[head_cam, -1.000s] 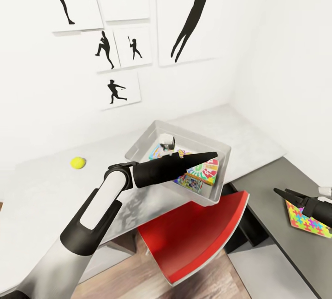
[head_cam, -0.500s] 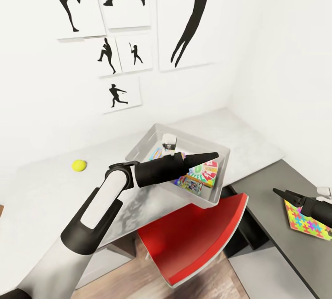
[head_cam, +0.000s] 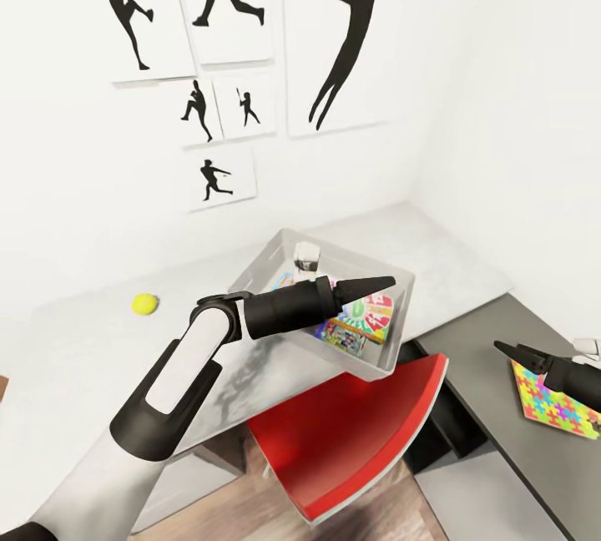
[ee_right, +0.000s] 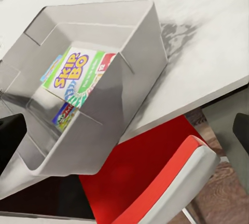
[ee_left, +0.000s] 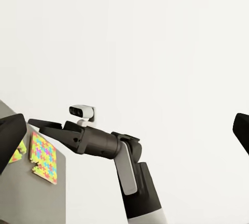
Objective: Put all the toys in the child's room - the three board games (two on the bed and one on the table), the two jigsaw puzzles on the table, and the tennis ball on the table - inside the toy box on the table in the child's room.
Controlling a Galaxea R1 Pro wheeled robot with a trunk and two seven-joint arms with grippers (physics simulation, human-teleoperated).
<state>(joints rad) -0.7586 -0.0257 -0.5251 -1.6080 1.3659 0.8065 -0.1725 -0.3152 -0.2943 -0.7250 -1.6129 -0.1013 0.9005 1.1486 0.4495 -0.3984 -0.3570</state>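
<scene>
Looking from the head: left claw (head_cam: 380, 281) open, empty, hanging over the toy box (head_cam: 275, 255) holding board games (head_cam: 359, 316); tennis ball (head_cam: 144, 304) sits apart on the surface (head_cam: 75, 349), red chair (head_cam: 351, 432) below. Left wrist: right claw (ee_left: 39, 125) by a jigsaw puzzle (ee_left: 42, 156), grip state unclear. Right wrist: Skip-Bo box (ee_right: 78, 73) lies inside the toy box.

We found open tabletop (head_cam: 92, 349) around the tennis ball (head_cam: 144, 304). The left arm (head_cam: 275, 313) crossed above the toy box (head_cam: 265, 261), partly barring its open top. A red chair (head_cam: 351, 432) filled the gap below the tabletop corner. The jigsaw puzzle (head_cam: 558, 395) lay just beside the right hand (head_cam: 503, 348).
</scene>
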